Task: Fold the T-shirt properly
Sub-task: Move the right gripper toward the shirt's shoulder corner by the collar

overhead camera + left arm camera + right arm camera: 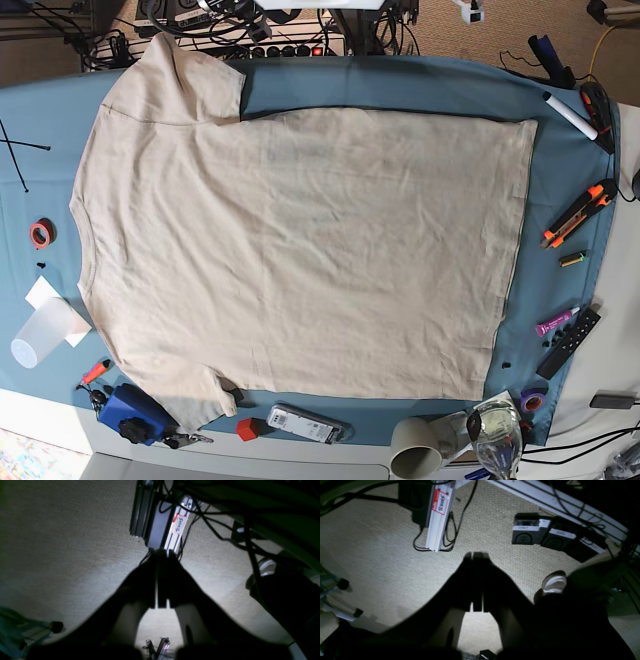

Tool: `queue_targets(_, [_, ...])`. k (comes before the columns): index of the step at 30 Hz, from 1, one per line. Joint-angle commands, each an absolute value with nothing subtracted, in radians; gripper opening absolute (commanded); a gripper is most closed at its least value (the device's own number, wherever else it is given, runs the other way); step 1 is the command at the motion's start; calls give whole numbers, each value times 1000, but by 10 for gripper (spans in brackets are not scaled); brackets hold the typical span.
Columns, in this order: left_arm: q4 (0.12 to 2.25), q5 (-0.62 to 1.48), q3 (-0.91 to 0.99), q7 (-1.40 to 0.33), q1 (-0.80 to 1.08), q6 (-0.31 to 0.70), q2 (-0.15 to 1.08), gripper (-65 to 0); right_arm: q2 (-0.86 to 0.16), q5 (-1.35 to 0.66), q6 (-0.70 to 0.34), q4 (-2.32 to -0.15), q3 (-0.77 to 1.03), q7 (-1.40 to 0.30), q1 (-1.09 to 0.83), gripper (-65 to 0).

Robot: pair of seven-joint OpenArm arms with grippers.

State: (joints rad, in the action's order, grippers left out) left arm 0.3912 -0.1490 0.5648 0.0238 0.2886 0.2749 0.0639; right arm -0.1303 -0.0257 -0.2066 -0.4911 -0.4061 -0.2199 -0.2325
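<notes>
The beige T-shirt [300, 250] lies spread flat on the blue table cloth [400, 85] in the base view. Its neck is at the left, its hem at the right, and one sleeve lies at the top left and the other at the bottom left. Neither arm shows in the base view. In the left wrist view my left gripper [162, 553] is shut with nothing in it, hanging over carpet floor. My right gripper [476, 555] is likewise shut and empty over the carpet in the right wrist view. The T-shirt shows in neither wrist view.
Around the shirt lie a red tape roll [40, 234], a plastic cup [40, 335], a blue tool [135, 412], a grey cup [418, 447], a remote [570, 342], an orange knife [578, 212] and a marker [568, 115]. Foot pedals [527, 530] and an aluminium post [438, 517] stand on the floor.
</notes>
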Motion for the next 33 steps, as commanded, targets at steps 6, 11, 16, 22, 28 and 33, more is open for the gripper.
queue_targets(6, [416,-140,565,23,322,290,76,-650,-173,-31,-211,-498,-406,-235,-245,-650])
queue_targets(11, [455,-61,565,14,366,290,90,-650,-245,-94,-211,-580,-404,-236,-319,-650])
queue_targets(16, [522,2,565,-43,427,290,98,-650,-335,-109,-211,-775,-404,-255,-453,-650])
queue_targets(22, [658,125,565,-115,525,290,100,-650,-425,-109,-173,-1038,-375,-290,-619,-650])
queue_targets(28, [850,256,565,-170,659,290,100,-650,-467,-172,-155,-1310,-171,-367,-791,-650])
queue_targets(33, [1030,292,565,-170,775,290,100,-650,-471,-282,-155,-1485,31,-506,-880,-650])
